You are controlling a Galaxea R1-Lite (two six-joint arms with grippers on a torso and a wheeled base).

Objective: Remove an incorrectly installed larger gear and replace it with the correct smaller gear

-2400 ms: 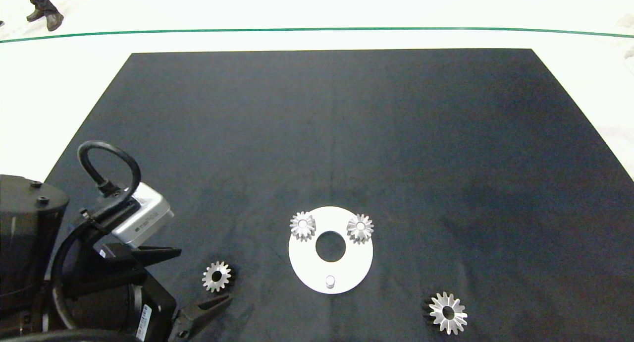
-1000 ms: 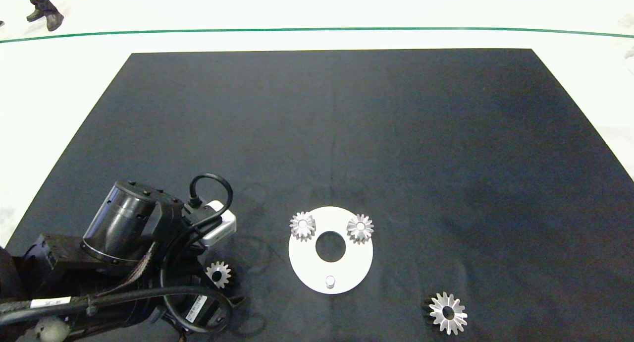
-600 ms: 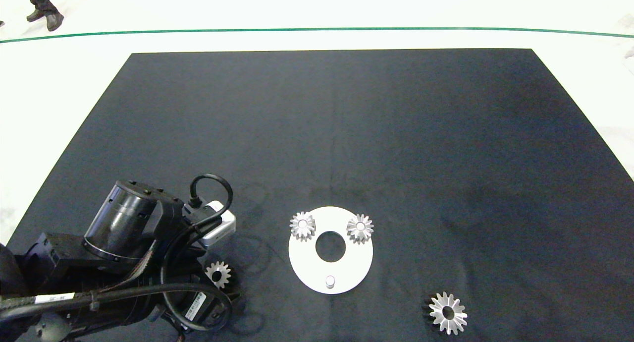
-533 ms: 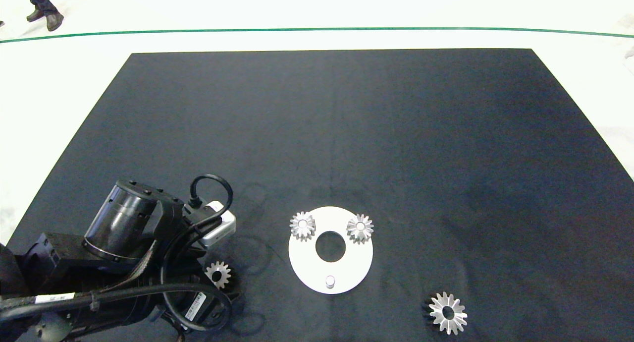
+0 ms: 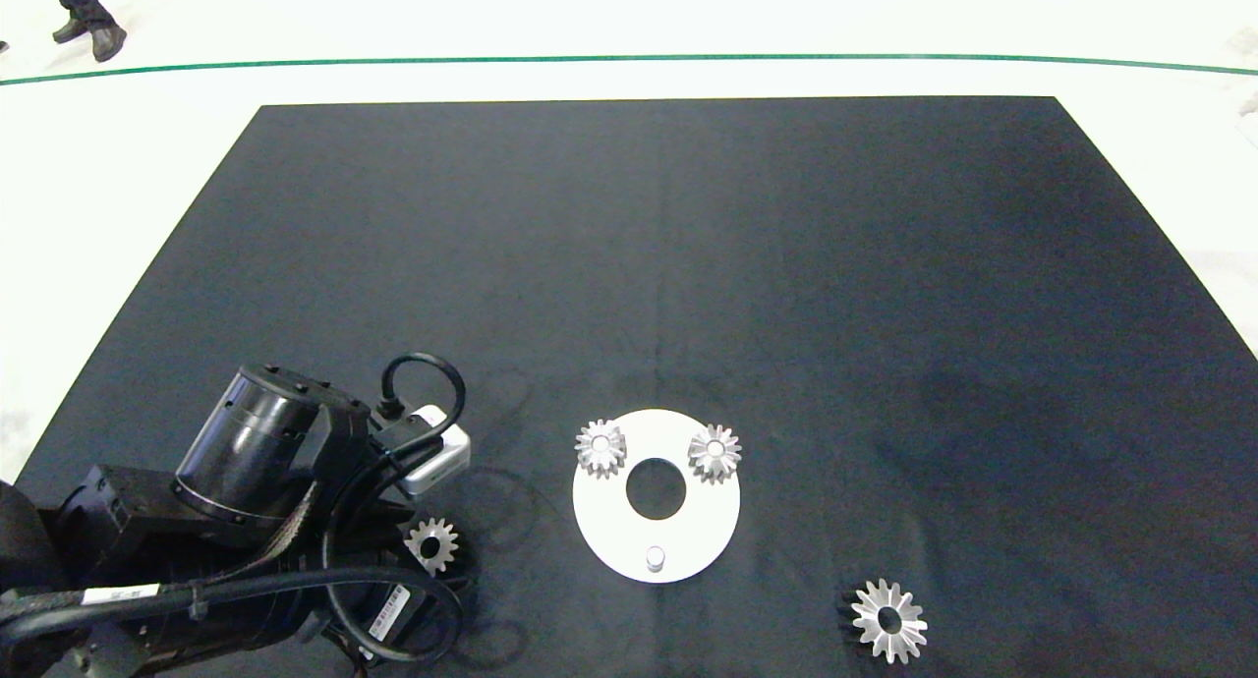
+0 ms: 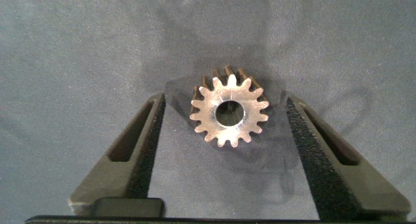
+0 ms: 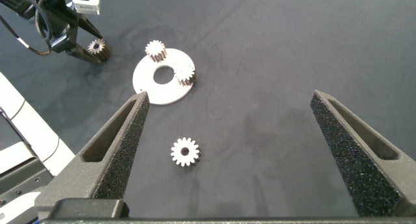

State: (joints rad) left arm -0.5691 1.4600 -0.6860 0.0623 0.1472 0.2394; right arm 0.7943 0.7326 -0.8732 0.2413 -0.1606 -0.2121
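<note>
My left jaws [image 6: 224, 152], down from 2.4 s ago, now spread around the smaller gear [image 6: 229, 112] on the surface [image 5: 649, 265], untouched; larger gear [image 5: 888, 620] off its plate [image 5: 614, 531] below spread right jaws [image 7: 244, 156]; pinch next.

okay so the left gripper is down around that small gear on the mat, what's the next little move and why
Probably close the left gripper on the smaller gear. The wrist view shows the gear lying flat on the black mat between the open fingers, gaps on both sides, so nothing grips it yet. The white plate's bare peg awaits it; the larger gear already lies aside.
</note>
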